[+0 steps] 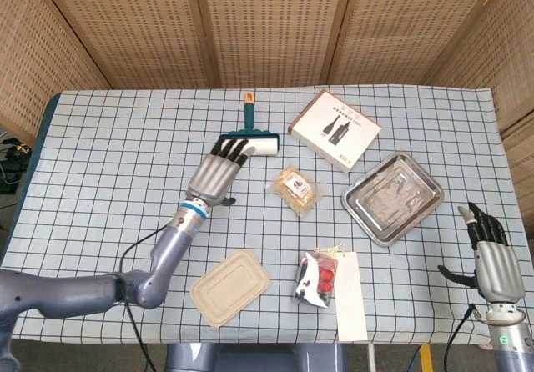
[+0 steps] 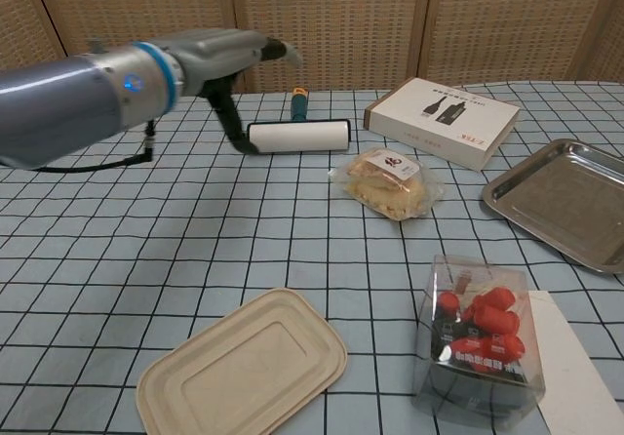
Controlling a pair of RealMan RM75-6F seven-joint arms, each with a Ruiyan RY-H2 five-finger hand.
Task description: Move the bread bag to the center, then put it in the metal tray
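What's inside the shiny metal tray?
Nothing. The metal tray shows only its bare, shiny bottom, and all of it is in view from the head camera. The bread bag lies on the tablecloth beside it, not touching it.

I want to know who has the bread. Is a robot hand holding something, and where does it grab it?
Nothing is held. The bread bag lies on the table, and the left hand and right hand are open.

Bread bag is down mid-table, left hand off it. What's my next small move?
Probably bring the right hand in toward the bread bag. The bag lies free beside the metal tray, the left hand is open and clear, and the right hand sits open at the table's edge, nearer the tray.
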